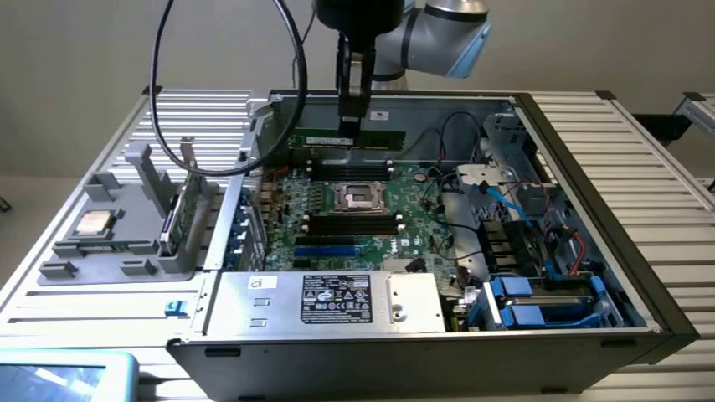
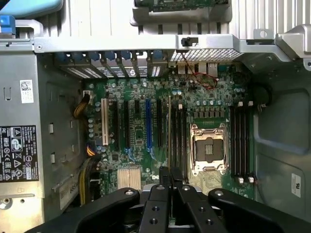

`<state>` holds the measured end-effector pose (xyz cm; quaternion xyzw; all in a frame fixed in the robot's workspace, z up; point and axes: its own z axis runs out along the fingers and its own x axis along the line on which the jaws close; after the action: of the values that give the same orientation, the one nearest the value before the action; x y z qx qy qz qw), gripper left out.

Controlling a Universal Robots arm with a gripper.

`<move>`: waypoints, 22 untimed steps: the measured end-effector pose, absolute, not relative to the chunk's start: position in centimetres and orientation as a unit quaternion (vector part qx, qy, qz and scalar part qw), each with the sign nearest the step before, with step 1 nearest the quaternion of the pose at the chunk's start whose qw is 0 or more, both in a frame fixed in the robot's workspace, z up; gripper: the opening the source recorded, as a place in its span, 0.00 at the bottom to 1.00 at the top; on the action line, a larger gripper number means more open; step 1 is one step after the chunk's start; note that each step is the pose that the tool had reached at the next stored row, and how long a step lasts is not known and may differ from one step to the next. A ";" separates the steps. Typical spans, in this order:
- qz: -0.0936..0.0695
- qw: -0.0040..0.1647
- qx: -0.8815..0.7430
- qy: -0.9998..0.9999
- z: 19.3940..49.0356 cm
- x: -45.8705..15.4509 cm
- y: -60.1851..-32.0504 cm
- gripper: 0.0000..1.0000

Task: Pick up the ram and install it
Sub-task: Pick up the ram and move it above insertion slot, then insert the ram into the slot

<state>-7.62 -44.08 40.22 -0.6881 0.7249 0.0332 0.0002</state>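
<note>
**Black gripper (image 1: 350, 120) pinching the long, thin green ram stick (image 1: 374, 138)**
Its fingers are pressed onto the stick's upper edge. The stick lies level directly under the fingertips, high above the black memory slots (image 1: 348, 170) of the green motherboard (image 1: 424, 226). The square silver processor socket (image 1: 360, 198) sits between those slots.

I see the ram (image 1: 374, 138) as a long, thin green stick with dark chips along its face. It's on edge and level, long side running across the exterior view from left to right. It's pinched at the upper edge, roughly mid-length, by the gripper (image 1: 351, 126). It hangs high over the board. Its lower edge is clear of the slots.
</note>
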 end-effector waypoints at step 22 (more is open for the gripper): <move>0.033 0.000 -0.688 0.725 40.1 -5.3 -39.8 0.11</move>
<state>-5.35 -39.79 40.15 -0.6881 0.7248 0.0332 0.0002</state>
